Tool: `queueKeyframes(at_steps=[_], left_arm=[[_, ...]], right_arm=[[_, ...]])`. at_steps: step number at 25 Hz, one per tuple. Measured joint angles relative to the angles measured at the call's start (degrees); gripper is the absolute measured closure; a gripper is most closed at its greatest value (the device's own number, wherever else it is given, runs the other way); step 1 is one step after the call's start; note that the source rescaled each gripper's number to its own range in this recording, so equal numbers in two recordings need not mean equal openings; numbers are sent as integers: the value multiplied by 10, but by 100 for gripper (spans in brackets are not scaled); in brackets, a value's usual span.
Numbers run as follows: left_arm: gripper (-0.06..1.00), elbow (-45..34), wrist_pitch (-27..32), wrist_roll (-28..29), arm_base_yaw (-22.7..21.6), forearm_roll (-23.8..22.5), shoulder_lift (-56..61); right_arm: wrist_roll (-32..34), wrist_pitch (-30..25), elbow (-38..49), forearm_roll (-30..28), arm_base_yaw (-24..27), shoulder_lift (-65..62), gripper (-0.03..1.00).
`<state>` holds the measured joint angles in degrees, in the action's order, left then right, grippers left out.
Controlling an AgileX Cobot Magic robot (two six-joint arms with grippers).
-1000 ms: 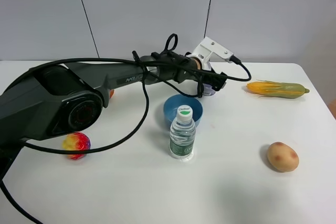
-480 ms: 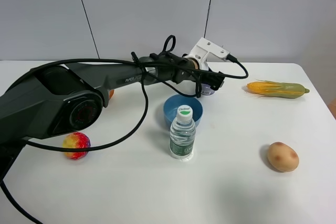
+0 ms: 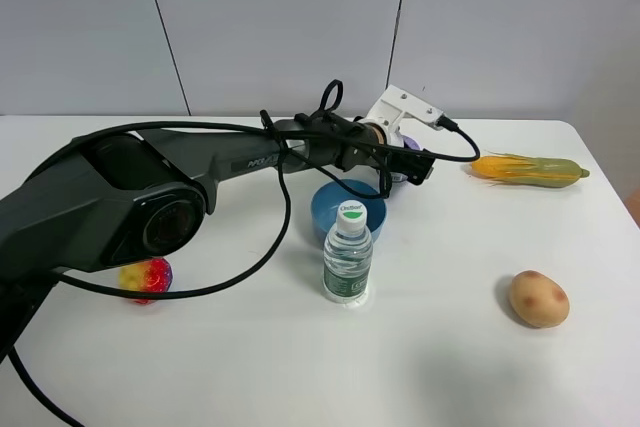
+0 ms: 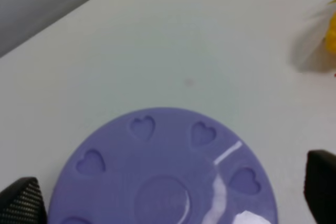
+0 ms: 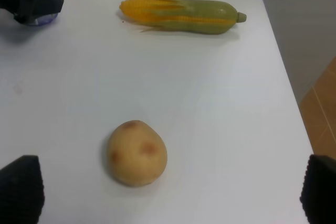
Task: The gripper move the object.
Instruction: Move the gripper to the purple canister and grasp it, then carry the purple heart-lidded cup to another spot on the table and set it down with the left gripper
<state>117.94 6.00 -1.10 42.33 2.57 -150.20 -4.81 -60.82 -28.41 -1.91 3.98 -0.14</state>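
Left wrist view: left gripper [image 4: 170,203] hangs over the purple-lidded jar [image 4: 163,177], 2 jaws spread wide, clear of its lid. Jar stands on the table [image 3: 450,357] just behind the blue bowl [image 3: 322,209]. Right gripper [image 5: 170,190] also spread.

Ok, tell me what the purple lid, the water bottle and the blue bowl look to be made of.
Purple lid: likely moulded plastic, glossy; it shows pressed-in heart shapes and a bright glare streak. Water bottle: clear thin plastic, with a white cap and a printed label. Blue bowl: smooth and evenly coloured, probably plastic, though glazed ceramic cannot be ruled out.
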Motion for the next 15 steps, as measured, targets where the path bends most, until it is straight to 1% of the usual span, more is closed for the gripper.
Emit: queueKeyframes(at_steps=[1,2,3,4,5,6,11,15], left_arm=[[-5,0,0,-3,0,0,-3],[3,0,0,-4,0,0,-5],[16,0,0,-7,-1,0,-9],[40,0,-1,-7,0,0,-10],[72,0,-1,-9,-1,0,-12],[94,0,-1,-10,-2,0,-13],[93,0,2,-12,-2,0,-10],[93,-2,38,-13,-2,0,24]], right_arm=[[0,0,0,0,0,0,-3],[0,0,0,0,0,0,-3],[0,0,0,0,0,0,-3],[0,0,0,0,0,0,-3],[0,0,0,0,0,0,-3],[0,0,0,0,0,0,-3],[0,0,0,0,0,0,-3],[0,0,0,0,0,0,-3]])
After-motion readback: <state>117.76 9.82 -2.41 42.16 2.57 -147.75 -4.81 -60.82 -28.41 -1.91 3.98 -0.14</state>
